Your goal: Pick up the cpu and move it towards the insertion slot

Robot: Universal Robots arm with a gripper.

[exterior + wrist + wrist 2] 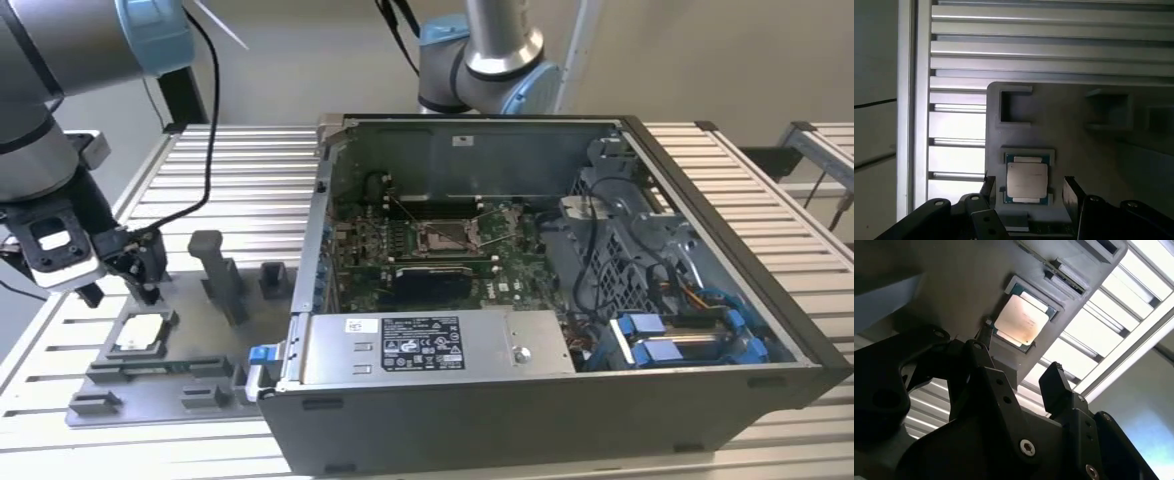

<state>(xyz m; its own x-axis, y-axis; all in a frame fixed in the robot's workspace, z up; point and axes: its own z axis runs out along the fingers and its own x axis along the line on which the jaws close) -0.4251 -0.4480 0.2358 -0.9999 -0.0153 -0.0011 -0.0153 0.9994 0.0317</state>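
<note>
My tool (pixel 123 285) is open and empty, one finger to each side of the cpu (pixel 1026 181), which lies flat in its grey tray (pixel 1079 145) recess straight beneath, untouched; the insertion slot (pixel 445 236) sits well apart inside the computer case (pixel 534 400).

Cpu (pixel 143 333): thin square, silvery top w/ green rim, lying flat in recess of grey tray (pixel 200 345), exterior view's left, outside case (pixel 534 420). Slot (pixel 443 236): square metal-framed socket, inside case, well apart from cpu.
</note>
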